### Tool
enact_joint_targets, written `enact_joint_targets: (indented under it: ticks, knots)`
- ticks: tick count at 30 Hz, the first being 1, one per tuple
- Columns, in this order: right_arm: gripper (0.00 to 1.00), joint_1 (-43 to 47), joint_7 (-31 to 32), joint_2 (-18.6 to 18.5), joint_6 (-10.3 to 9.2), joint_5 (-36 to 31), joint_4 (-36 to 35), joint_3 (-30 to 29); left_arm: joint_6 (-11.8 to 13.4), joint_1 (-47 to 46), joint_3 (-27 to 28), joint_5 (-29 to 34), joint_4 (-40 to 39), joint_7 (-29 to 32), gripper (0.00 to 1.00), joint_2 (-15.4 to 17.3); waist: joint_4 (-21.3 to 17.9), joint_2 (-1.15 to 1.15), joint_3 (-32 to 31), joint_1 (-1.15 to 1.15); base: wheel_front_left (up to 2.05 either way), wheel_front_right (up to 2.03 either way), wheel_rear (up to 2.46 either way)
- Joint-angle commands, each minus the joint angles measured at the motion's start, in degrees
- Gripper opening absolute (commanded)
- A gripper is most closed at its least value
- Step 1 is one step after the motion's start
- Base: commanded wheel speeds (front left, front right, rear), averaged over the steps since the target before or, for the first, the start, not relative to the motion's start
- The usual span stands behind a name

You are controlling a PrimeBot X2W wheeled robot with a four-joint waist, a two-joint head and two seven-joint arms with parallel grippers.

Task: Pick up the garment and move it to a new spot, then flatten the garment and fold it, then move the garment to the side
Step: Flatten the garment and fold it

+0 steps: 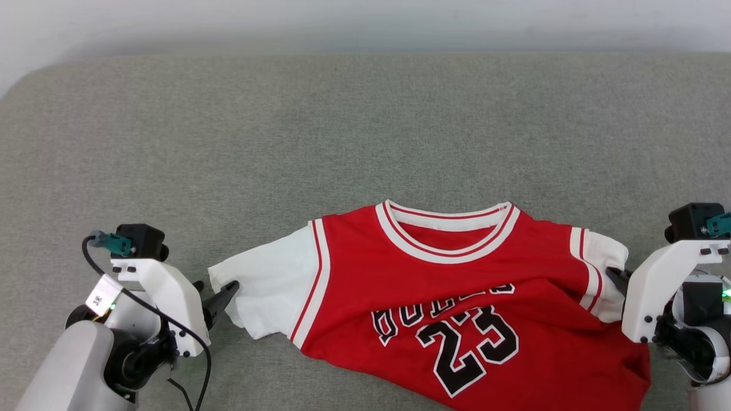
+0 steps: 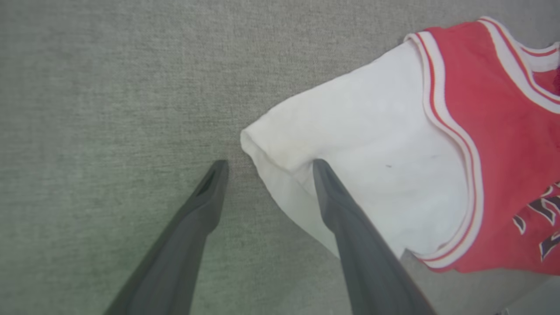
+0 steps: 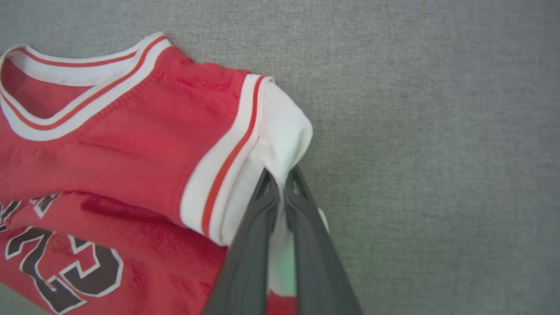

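Pinching sleeve of shirt (image 1: 445, 285) at lower right with clamped right gripper (image 1: 614, 275); left gripper (image 1: 217, 284), lower left, spread apart at other sleeve.

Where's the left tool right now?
Head view, lower left: the left tool is open at the corner of the shirt's white sleeve, over the grey surface.

Garment (image 1: 457, 268) on fabric surface (image 1: 342, 125) (left gripper (image 2: 269, 165), right gripper (image 3: 280, 173) flanking).
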Motion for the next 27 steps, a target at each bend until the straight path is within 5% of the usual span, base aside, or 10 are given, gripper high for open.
enact_joint_targets:
  ticks: [1,7,8,9,10,18,27]
  knots:
    - [0.00,-0.8,-0.3,0.2,-0.04,0.0,0.1,0.2,-0.5,-1.0,-0.5,-0.1,0.6,0.6,1.00,0.2,-0.8,0.00,1.0,0.00,0.00,0.00,0.00]
    - [0.00,-1.9,-1.1,0.6,-0.04,0.3,0.2,0.4,-1.9,-3.0,-5.4,0.1,5.2,6.9,1.00,-0.2,-1.3,0.00,3.3,0.00,0.00,0.00,0.00]
    - [0.00,-2.1,-1.1,0.6,-0.04,0.3,0.3,0.3,-2.0,-3.2,-6.3,-0.1,5.8,7.6,0.73,-0.8,-1.3,0.00,3.6,0.00,0.00,0.00,0.00]
    - [0.00,-2.3,-1.2,0.7,-0.04,0.2,0.3,0.3,-2.2,-3.4,-7.0,-0.2,6.4,8.0,0.29,-1.2,-1.3,0.00,3.9,0.00,0.00,0.00,0.00]
    - [0.00,-2.5,-1.3,0.8,-0.04,0.1,0.3,0.3,-2.4,-3.8,-7.6,0.0,6.8,8.0,0.00,-1.5,-1.3,0.00,4.2,0.00,0.00,0.00,0.00]
    - [0.00,-3.5,-3.1,-0.2,-0.04,-1.0,0.7,1.0,-2.7,-7.9,-8.2,4.2,6.1,0.4,0.00,0.0,-0.5,0.00,3.1,0.00,0.00,0.00,0.00]
    - [0.00,-9.3,-8.0,-2.9,-0.05,-3.6,1.9,2.5,1.8,-15.1,-4.5,10.1,1.3,-9.7,0.00,1.6,0.4,0.00,0.4,0.00,0.00,0.00,0.00]
